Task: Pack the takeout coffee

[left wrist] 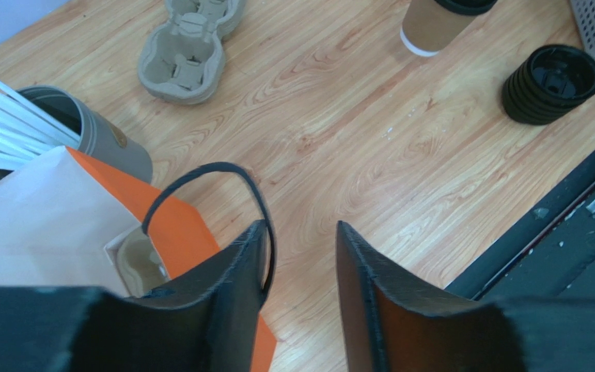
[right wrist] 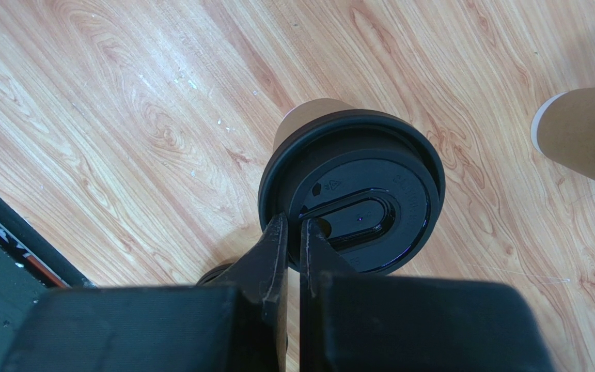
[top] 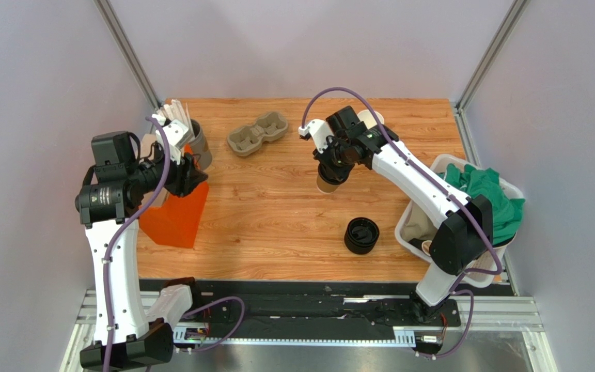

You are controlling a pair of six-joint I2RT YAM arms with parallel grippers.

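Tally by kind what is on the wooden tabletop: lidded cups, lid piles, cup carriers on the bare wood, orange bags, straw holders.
Lidded cup: 1
Pile of black lids: 1
Cup carrier on bare wood: 1
Orange bag: 1
Straw holder: 1
Total: 5

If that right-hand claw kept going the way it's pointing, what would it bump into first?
The black lid on the takeout coffee. The right gripper, jaws shut, has its tips at the lid's near rim, just above it or touching it; the depth is hard to judge from these views.
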